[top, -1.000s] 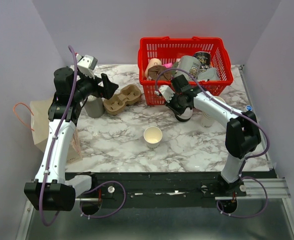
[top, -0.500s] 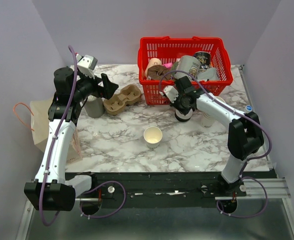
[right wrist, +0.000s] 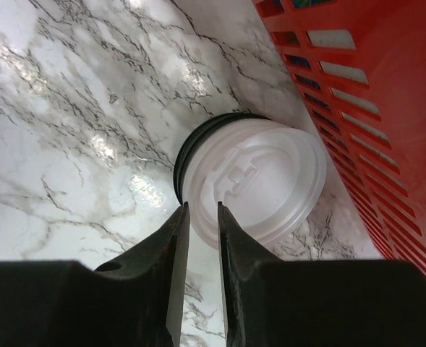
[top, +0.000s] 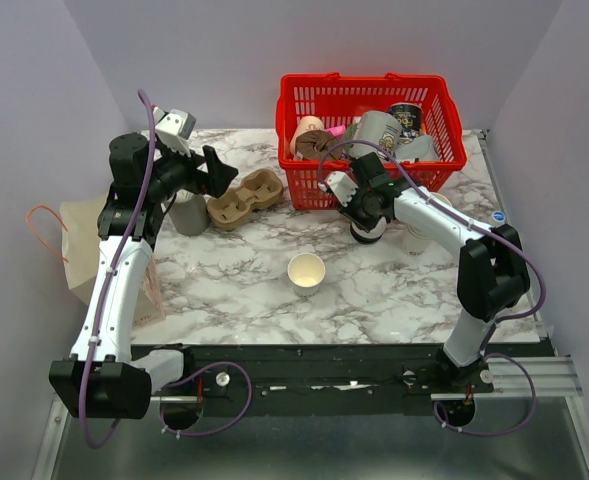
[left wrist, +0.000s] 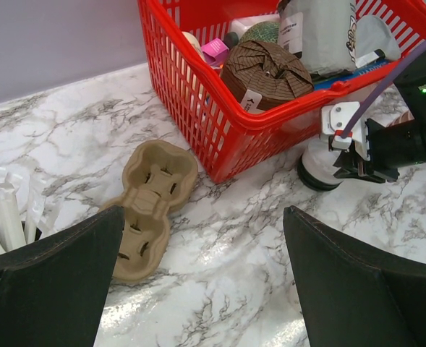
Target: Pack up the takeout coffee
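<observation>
The small white paper cup (top: 306,272) stands open and lidless near the middle of the marble desk (top: 224,275), well apart from both arms. The right gripper (right wrist: 200,213) hangs narrow over the short stack of round plastic lids (left wrist: 314,168), its fingers astride the rim of the top white lid (right wrist: 260,173); whether they actually pinch it cannot be told. The stack sits just beside the red plastic basket (right wrist: 386,108), a little right of the middle of the desk. A thin edge grip could slip, lift two nested lids together, or drag the stack against the basket wall. The left gripper (top: 220,172) hovers wide open by the brown moulded cup carrier (top: 244,197).
</observation>
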